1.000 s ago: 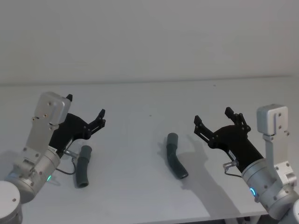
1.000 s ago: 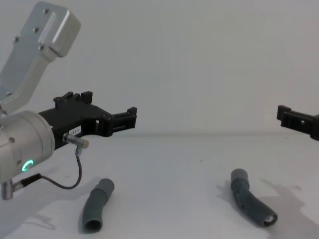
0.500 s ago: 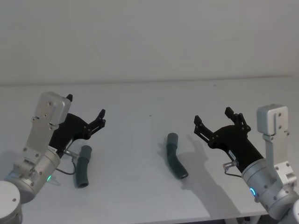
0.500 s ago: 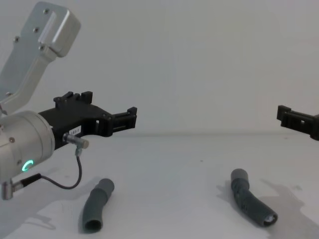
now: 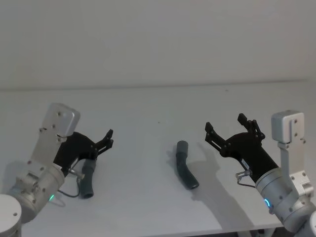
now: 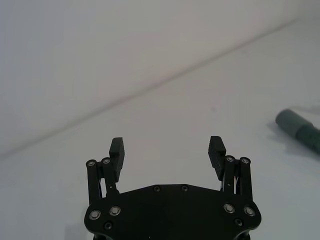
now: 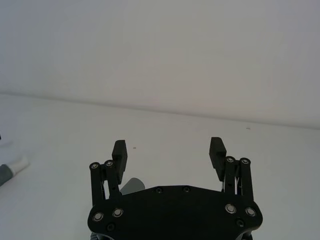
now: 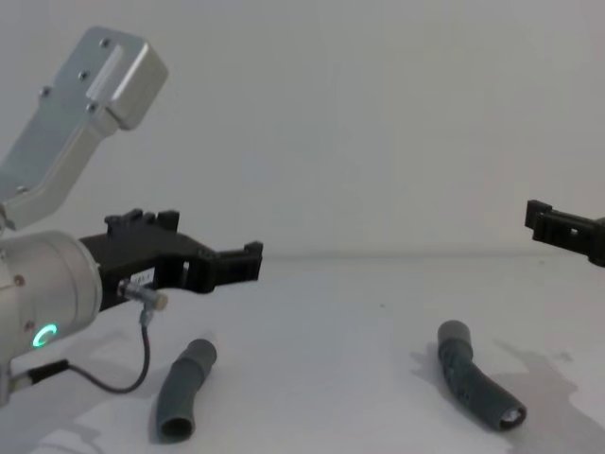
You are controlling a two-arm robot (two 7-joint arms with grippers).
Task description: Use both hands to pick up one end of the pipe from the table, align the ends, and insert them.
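The plain white table (image 5: 148, 108) carries everything. Above its left part hovers the left black long-jawed plastic gripper (image 6: 166, 149), jaws spread and empty; above its right part the matching right gripper (image 5: 225, 123) hangs, likewise released. One dark grey ribbed hose piece (image 5: 88, 177) lies on the table's left, just under the left jaws, its long axis running toward the robot. The other bent hose piece (image 5: 185, 170) lies mid-table, leftward of the right jaws, so the right arm is nearer to it.
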